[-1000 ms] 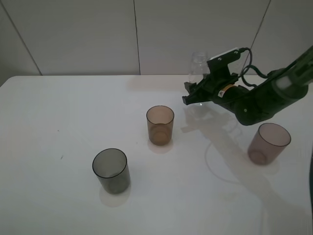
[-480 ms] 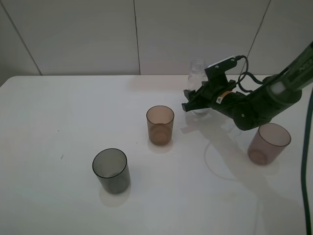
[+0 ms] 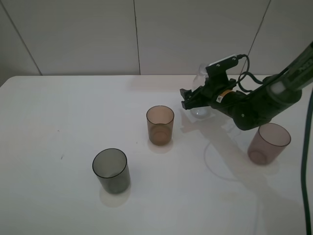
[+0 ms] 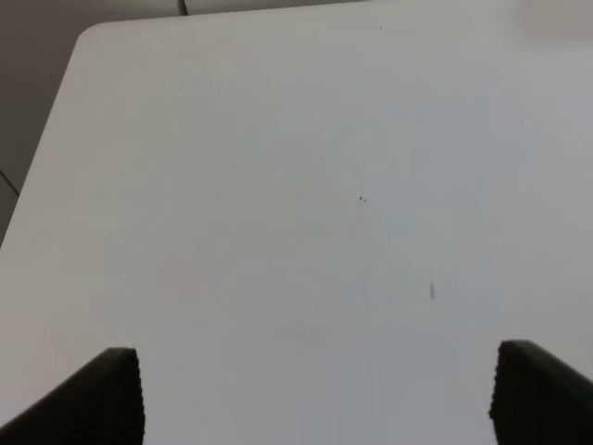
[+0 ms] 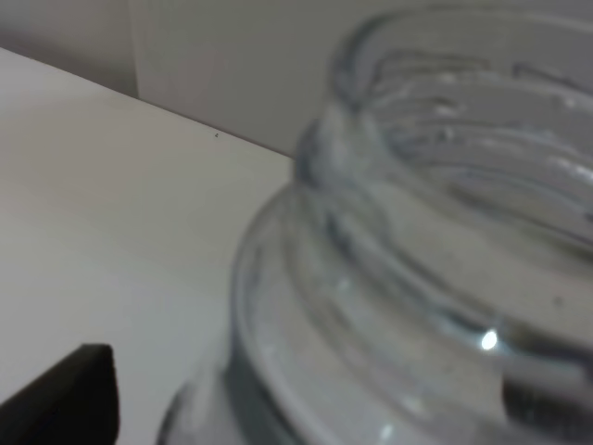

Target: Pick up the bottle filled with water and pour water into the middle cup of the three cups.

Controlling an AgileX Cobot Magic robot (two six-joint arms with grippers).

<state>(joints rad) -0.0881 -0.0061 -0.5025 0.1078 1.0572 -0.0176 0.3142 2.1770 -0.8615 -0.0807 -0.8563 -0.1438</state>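
Observation:
The clear bottle (image 3: pixel 200 111) sits in my right gripper (image 3: pixel 188 99) at the back right of the white table, tilted, its base on the table. The gripper is opening around it. In the right wrist view the bottle's threaded neck (image 5: pixel 417 232) fills the frame, with one dark fingertip (image 5: pixel 65 394) beside it. The amber-brown middle cup (image 3: pixel 160 125) stands upright to the left of the gripper, a little nearer the front, and apart from it. The dark grey cup (image 3: pixel 111 170) stands front left and the mauve-pink cup (image 3: pixel 268 143) at the right. My left gripper (image 4: pixel 315 399) is open over bare table.
The white table (image 3: pixel 58 107) ends at a pale wall behind. My right arm (image 3: pixel 259 103) reaches in from the right, above the mauve-pink cup. The left wrist view shows the table's far edge and a corner (image 4: pixel 88 32).
My right gripper has come down and slightly left with the bottle. The bottle, upright before, now leans. The cups have not moved.

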